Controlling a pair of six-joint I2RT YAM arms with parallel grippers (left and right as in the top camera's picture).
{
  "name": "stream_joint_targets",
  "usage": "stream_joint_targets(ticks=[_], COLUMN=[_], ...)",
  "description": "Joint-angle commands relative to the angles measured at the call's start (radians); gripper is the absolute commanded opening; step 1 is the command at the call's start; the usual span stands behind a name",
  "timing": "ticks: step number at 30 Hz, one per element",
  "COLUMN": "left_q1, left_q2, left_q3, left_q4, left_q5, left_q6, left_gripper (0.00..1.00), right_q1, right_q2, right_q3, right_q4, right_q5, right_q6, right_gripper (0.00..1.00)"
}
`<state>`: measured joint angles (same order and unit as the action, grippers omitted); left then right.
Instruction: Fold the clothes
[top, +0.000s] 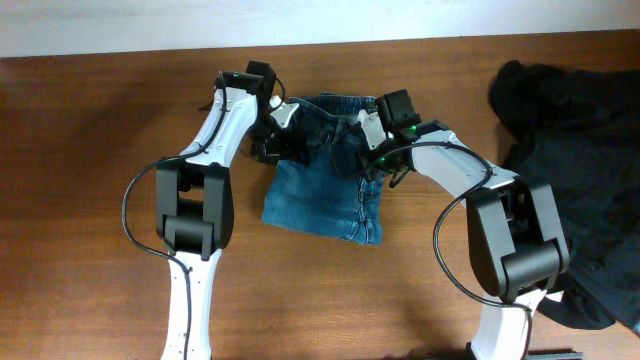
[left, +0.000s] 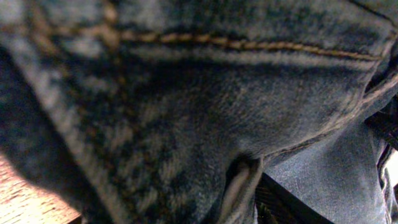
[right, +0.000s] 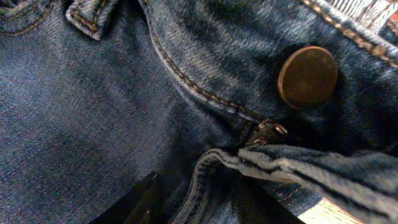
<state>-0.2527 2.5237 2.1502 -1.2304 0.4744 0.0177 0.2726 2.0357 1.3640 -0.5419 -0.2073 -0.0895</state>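
- The jeans (top: 322, 190) lie mid table (top: 90, 200), folded short. Long axis runs approx 12 to 6, waist end at 12.
- Both arms are at the waist end: left gripper (top: 272, 145) at the jeans' 9 o'clock edge, right gripper (top: 372, 155) at the 3 o'clock edge. Equally near, cloth between them.
- Left: wrist cam shows mostly denim, so can't tell if spread or pinching.
- Right: looks pinched on a waist fold near the button (right: 308, 76).
- Black garments (top: 570, 150) off at 3, well apart.
- No brand, label or readable text; button face looks blank.

The jeans (top: 325, 195) are coarse matt denim with pale stitching and a dull metal button (right: 307, 76). The surface (top: 80, 150) is smooth brown wood, and the black garments (top: 585, 150) are matt cloth.
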Motion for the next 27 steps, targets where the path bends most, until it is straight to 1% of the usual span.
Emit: stream_joint_targets(ticks=[1,4,7,8,9,10,11,12,14,15,17,22,24,27], left_q1=[-0.046,-0.052,-0.055,-0.055,-0.055,-0.055,-0.055,-0.055,-0.055,-0.053,-0.048,-0.014,0.018,0.061], left_q2=[0.147,0.147,0.147,0.147,0.147,0.147,0.147,0.147,0.147,0.147,0.147,0.142,0.122,0.085], left_q3=[-0.072,-0.072,-0.072,-0.072,-0.072,-0.072,-0.072,-0.072,-0.072,-0.072,-0.072,-0.066,-0.064,-0.058], left_q4=[0.015,0.015,0.015,0.015,0.015,0.015,0.014,0.014,0.013,0.011,0.003,-0.05,-0.069,-0.076], left_q5=[-0.036,0.044,0.095,0.108,0.116,0.117,0.115,0.113,0.113,0.107,0.075,-0.072,-0.111,-0.168], left_q6=[0.045,0.105,0.111,0.112,0.112,0.112,0.112,0.112,0.112,0.112,0.111,0.111,0.111,0.111], left_gripper=[0.58,0.59,0.59,0.58,0.55,0.47,0.25,0.16,0.04,0.0,0.0,0.0,0.0,0.0], right_q1=[-0.024,-0.024,-0.024,-0.024,-0.024,-0.024,-0.024,-0.024,-0.024,-0.024,-0.024,-0.024,-0.024,-0.025], right_q2=[0.048,0.048,0.048,0.048,0.048,0.048,0.048,0.048,0.048,0.048,0.047,0.032,-0.01,-0.058], right_q3=[-0.016,-0.017,-0.016,-0.016,-0.016,-0.016,-0.017,-0.017,-0.017,-0.017,-0.016,0.016,0.085,0.182], right_q4=[-0.023,-0.023,-0.023,-0.023,-0.023,-0.023,-0.023,-0.023,-0.023,-0.023,-0.023,-0.055,-0.129,-0.214], right_q5=[0.058,0.058,0.058,0.058,0.058,0.058,0.058,0.058,0.058,0.058,0.059,0.06,0.063,0.087], right_q6=[-0.004,-0.004,-0.004,-0.004,-0.004,-0.004,-0.004,-0.004,-0.004,-0.004,-0.004,-0.004,-0.005,-0.005], right_gripper=[0.43,0.43,0.43,0.43,0.43,0.44,0.43,0.43,0.43,0.43,0.43,0.44,0.49,0.53])
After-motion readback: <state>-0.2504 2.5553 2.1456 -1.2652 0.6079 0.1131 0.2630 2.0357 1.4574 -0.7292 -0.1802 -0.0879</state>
